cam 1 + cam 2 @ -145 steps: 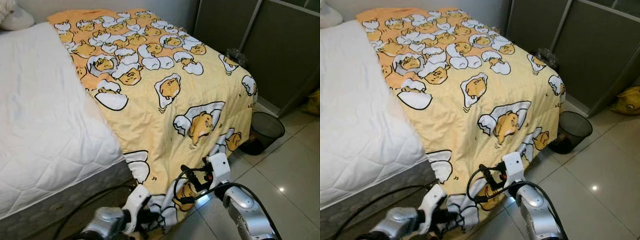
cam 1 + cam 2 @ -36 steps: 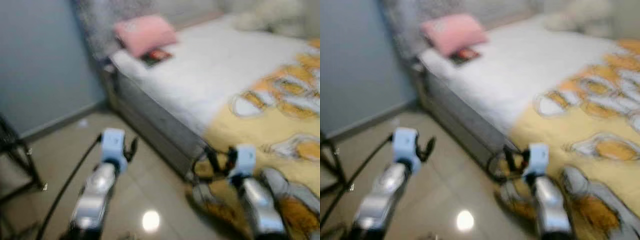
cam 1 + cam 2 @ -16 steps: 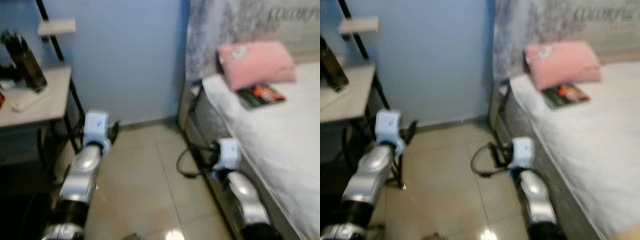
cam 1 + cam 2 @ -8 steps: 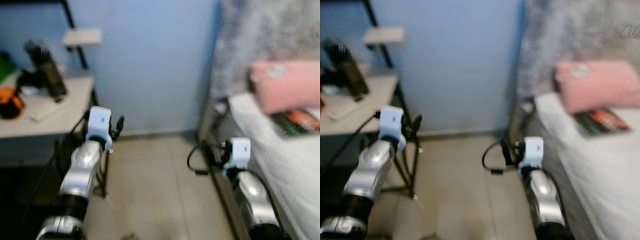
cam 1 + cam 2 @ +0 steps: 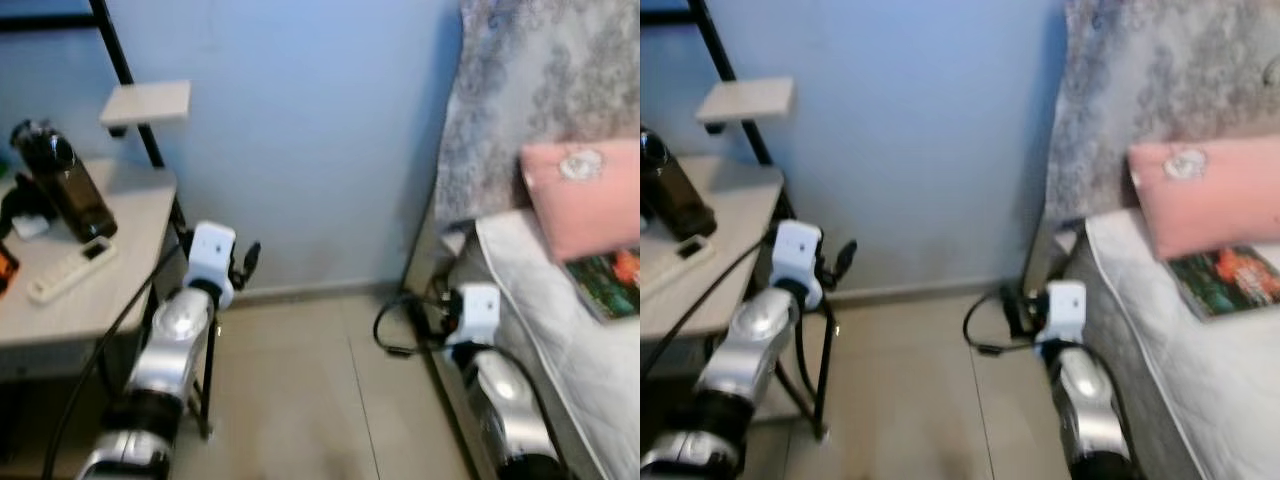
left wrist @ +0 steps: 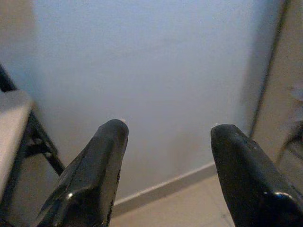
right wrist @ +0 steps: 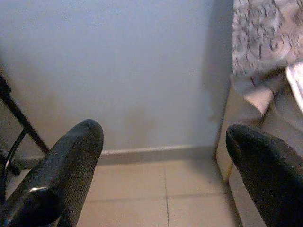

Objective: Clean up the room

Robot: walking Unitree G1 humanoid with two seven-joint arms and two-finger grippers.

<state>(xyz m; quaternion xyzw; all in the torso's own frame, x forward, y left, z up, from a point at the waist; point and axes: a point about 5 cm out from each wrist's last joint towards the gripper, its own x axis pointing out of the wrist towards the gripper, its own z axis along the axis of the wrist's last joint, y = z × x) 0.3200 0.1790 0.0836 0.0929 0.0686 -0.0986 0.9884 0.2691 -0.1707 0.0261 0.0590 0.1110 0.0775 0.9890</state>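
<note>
Both grippers hang empty with fingers spread wide: the left gripper (image 6: 163, 156) beside the black-legged side table (image 5: 120, 262) at the left, the right gripper (image 7: 161, 175) low against the near edge of the bed (image 5: 1200, 370) at the right. Compared with half a second ago the view has swung slightly right and sharpened, so the table shows more clearly. A dark bottle (image 5: 62, 185) and white remote (image 5: 62, 273) sit on it; a pink pillow (image 5: 1210, 192) and a book (image 5: 1230, 277) lie on the bed, with bare tile floor (image 5: 300, 390) and blue wall (image 5: 310, 130) between.
</note>
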